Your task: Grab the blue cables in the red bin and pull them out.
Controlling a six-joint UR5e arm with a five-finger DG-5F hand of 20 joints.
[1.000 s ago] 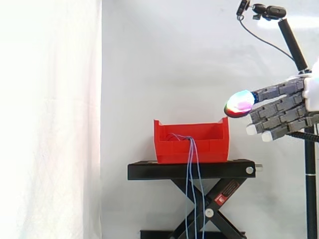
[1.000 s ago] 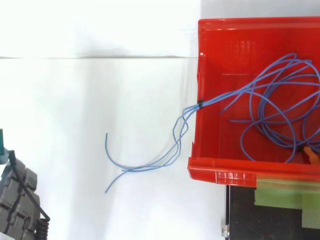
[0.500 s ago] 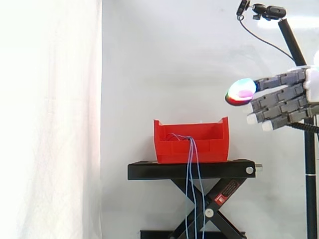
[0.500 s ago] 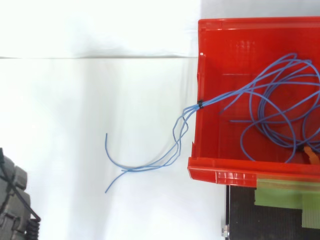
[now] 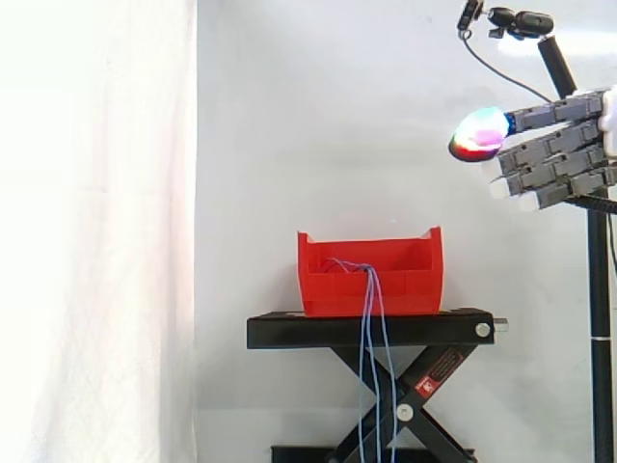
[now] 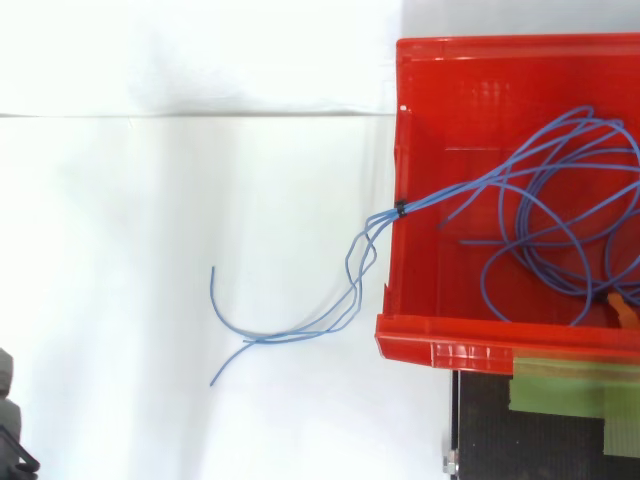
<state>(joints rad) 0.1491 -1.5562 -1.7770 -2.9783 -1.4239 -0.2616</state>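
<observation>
The thin blue plastic-coated cables point(image 6: 425, 201) lie just as they did a second ago. Most of their length sits in loose, overlapping loops on the floor of the open red plastic bin point(image 5: 333, 294). A bundle of strands, gathered by a small black tie point(image 6: 400, 208), crosses the bin's wall. From above I see those loose ends curving away from the bin over the white surface. From the side they hang straight down in front of the bin, past the black scissor-lift stand point(image 5: 289, 331) that the bin rests on.

What I see changed is the grey, segmented robot hand point(image 5: 554, 154). It is now higher above the bin and farther to the bin's right than a second ago. In the top view it has slid almost out at the lower left corner, well apart from the bin. Its fingers are stretched out nearly straight towards the bin with nothing in them. One glowing pad point(image 5: 479, 132) leads, showing green and magenta.

At the bin's near edge there is a patch of green tape point(image 6: 560, 385), and behind everything hangs the white curtain point(image 5: 96, 241).
</observation>
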